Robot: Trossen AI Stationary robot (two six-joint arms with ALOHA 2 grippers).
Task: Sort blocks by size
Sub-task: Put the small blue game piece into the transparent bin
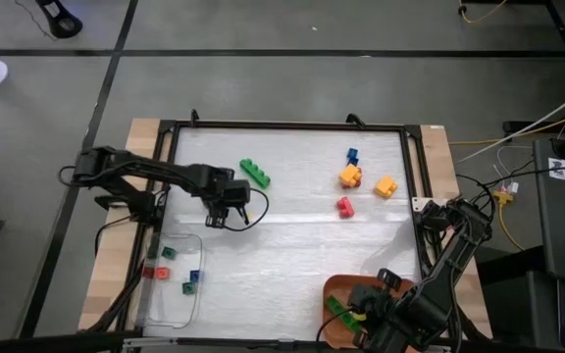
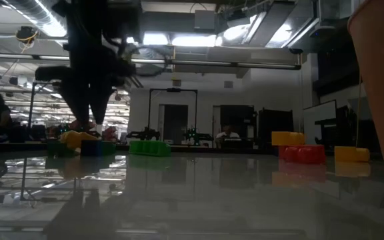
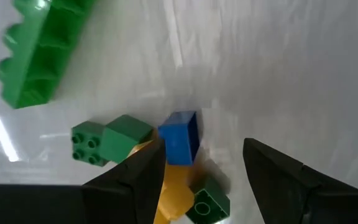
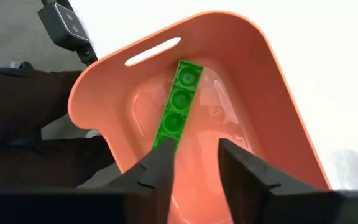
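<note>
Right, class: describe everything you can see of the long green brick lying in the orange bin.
The long green brick is a narrow, glossy plastic strip one stud wide, with a single row of round studs facing up; four show. It lies flat on the floor of the orange bin, pointing toward the bin's slotted handle. Its near end sits beside one finger of the right gripper, whose fingers stand apart above it; whether that finger touches it is unclear.

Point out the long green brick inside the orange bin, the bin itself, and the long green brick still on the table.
green brick in bin point(image 4: 178, 102), right wrist view, studded top.
orange bin point(image 4: 278, 93), right wrist view, side wall.
green brick on table point(image 1: 255, 174), high view, middle.
</note>
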